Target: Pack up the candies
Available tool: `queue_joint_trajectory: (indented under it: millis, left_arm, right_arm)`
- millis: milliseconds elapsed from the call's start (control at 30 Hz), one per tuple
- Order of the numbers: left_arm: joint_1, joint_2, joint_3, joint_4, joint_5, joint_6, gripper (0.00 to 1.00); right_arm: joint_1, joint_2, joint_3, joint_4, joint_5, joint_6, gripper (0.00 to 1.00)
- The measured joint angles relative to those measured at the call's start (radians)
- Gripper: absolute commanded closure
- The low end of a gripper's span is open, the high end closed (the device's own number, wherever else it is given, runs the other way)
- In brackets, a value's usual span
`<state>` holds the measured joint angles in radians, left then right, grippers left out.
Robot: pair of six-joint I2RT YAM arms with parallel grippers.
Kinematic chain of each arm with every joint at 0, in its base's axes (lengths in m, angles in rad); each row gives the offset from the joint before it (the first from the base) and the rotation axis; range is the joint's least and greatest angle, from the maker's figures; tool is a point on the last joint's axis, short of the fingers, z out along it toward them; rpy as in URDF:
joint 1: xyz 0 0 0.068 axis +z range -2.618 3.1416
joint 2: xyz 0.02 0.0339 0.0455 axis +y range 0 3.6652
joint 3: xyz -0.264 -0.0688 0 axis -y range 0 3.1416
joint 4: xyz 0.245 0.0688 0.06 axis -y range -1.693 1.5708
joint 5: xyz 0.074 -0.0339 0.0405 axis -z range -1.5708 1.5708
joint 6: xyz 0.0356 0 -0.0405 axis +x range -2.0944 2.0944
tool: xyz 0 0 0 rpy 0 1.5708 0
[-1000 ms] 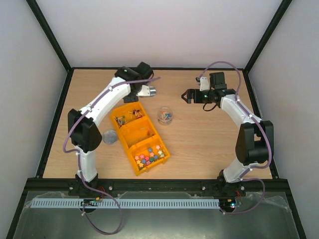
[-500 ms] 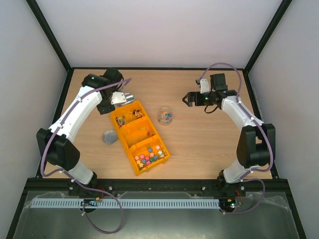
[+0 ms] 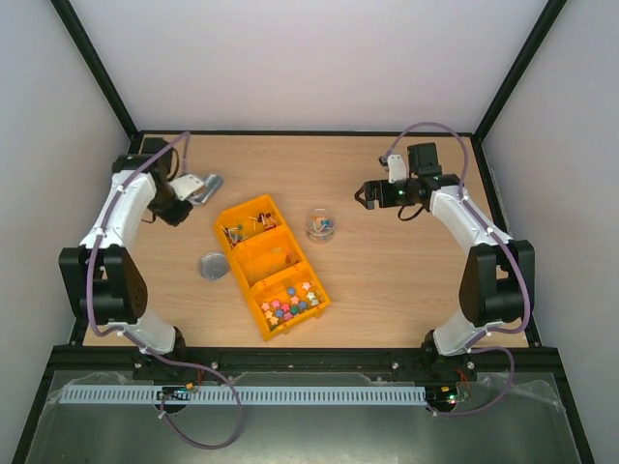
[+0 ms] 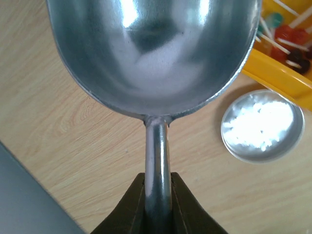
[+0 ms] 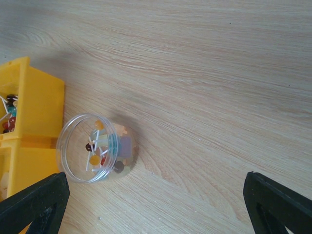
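The candies are small sweets on white sticks: some lie in the far compartment (image 3: 249,225) of the orange tray (image 3: 253,281), and some sit in the clear round jar (image 3: 320,225), (image 5: 95,147). My left gripper (image 3: 182,190), (image 4: 158,176) is shut on the handle of a metal scoop (image 3: 205,185), (image 4: 156,53), whose bowl is empty. It hangs over bare wood to the left of the tray. My right gripper (image 3: 366,192), (image 5: 156,204) stands wide open to the right of the jar, with nothing between its fingers.
A round metal lid (image 3: 211,266), (image 4: 263,125) lies flat on the table left of the tray. The tray's near compartment (image 3: 290,302) holds small coloured pieces, and its middle one is nearly bare. A black frame rims the table.
My left arm has swung left from above the tray's far end to the table's left side, carrying the scoop. The right arm has barely moved.
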<state>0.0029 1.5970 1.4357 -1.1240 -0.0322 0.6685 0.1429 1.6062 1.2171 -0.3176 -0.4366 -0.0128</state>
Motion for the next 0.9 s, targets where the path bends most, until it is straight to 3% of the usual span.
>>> queue_joint_trajectory:
  millis: [267,533,900]
  left_arm:
    - [0.183,0.051,-0.172,0.265,0.173,-0.1,0.94]
    - [0.195,0.089,-0.345,0.513,0.229,-0.181,0.94]
    - [0.201,0.112,-0.433,0.651,0.248,-0.226,0.85]
  right_arm:
    - [0.0,-0.011,0.041,-0.041,0.03,-0.057,0.01]
    - [0.0,-0.069,0.062,-0.05,0.047,-0.059,0.01]
    - [0.0,-0.073,0.07,-0.059,0.047,-0.059,0.01]
